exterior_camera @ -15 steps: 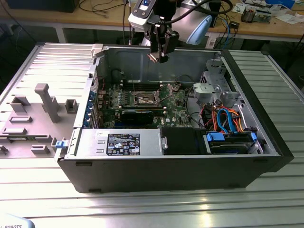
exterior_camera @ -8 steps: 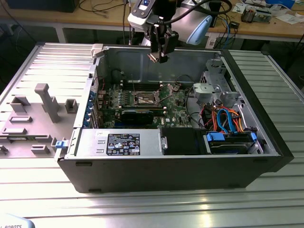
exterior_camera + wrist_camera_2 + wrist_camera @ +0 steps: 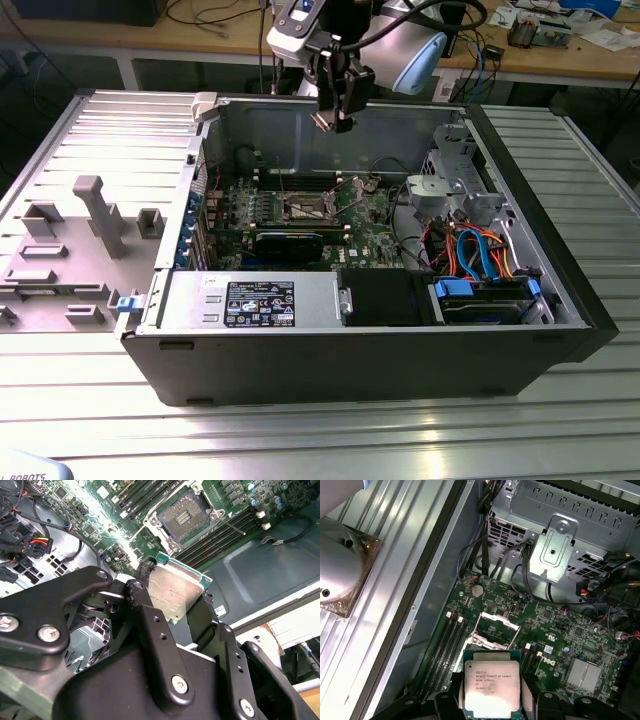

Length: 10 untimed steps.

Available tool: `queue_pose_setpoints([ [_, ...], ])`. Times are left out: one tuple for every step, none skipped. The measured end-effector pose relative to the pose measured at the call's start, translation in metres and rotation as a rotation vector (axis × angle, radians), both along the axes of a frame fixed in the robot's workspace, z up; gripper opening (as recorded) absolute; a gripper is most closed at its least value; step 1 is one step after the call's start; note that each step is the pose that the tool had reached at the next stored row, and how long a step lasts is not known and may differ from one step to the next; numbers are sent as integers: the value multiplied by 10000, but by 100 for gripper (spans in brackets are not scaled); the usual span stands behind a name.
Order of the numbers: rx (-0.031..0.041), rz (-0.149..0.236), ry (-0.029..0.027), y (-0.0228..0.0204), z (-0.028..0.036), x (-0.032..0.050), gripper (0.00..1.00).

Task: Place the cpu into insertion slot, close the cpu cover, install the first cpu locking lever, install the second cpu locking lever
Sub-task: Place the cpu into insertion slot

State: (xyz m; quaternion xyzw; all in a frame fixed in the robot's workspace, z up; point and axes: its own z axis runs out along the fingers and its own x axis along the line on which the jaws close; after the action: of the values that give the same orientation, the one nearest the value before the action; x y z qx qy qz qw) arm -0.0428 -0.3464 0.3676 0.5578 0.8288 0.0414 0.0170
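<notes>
My gripper (image 3: 335,118) hangs above the open computer case, shut on the cpu (image 3: 172,587), a flat square chip with a silver-grey top. In both wrist views the black fingers (image 3: 150,620) clamp the chip's two opposite edges (image 3: 491,685). The insertion slot (image 3: 182,516) lies below on the green motherboard (image 3: 375,215), its dark centre bare inside a silvery rim (image 3: 305,208). In the first wrist view the chip hides part of the slot (image 3: 492,630). The silvery cpu cover (image 3: 356,188) seems to stand tilted up beside the slot.
Long memory slots (image 3: 220,535) flank the socket. A black card (image 3: 288,243) and a labelled power supply (image 3: 250,300) sit at the case front. A drive cage with blue and orange cables (image 3: 480,260) is on the exterior view's right. Grey fixtures (image 3: 95,215) stand left of the case.
</notes>
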Motion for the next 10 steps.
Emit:
queue_pose_setpoints([
  [0,-25,0,0,0,0,54],
  [0,-53,0,0,-1,0,54],
  [0,-79,0,0,-1,0,54],
  [0,-107,0,0,-1,0,54],
  [1,-128,0,0,-1,0,54],
  [0,-167,0,0,-1,0,54],
  [0,-197,0,0,-1,0,54],
  [0,-216,0,0,-2,0,54],
  [0,-247,0,0,-2,0,54],
  [0,-280,0,0,-2,0,54],
])
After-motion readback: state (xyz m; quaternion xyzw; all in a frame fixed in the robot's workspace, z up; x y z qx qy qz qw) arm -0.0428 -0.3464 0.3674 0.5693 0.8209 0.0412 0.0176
